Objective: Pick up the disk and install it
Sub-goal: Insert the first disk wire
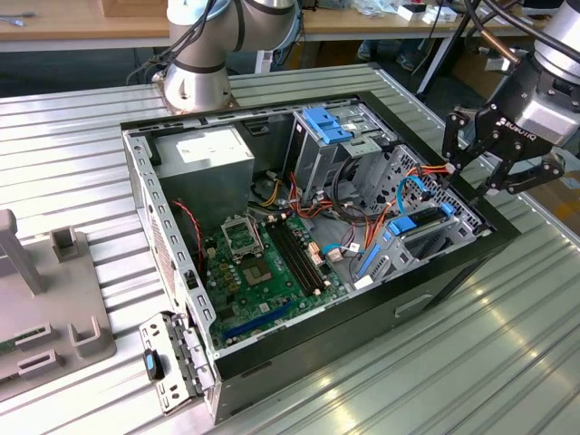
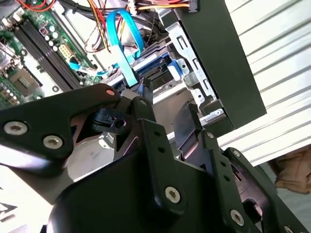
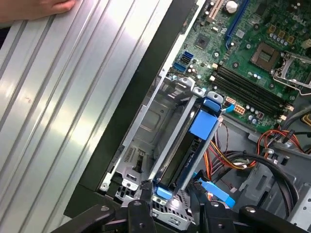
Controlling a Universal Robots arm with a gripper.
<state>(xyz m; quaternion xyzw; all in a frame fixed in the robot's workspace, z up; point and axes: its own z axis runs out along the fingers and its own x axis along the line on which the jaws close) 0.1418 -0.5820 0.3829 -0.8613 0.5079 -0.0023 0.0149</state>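
The hand is partly open above the flat, blue-railed disk.

In the upper right of the exterior view, the arm's grey wrist slants down to the black pincer. Its fingers are partly open, tips pointing down-left, with nothing between them.

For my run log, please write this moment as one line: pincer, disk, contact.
pincer: open, empty | disk: in the drive bay of the computer case, below pincer | contact: none visible
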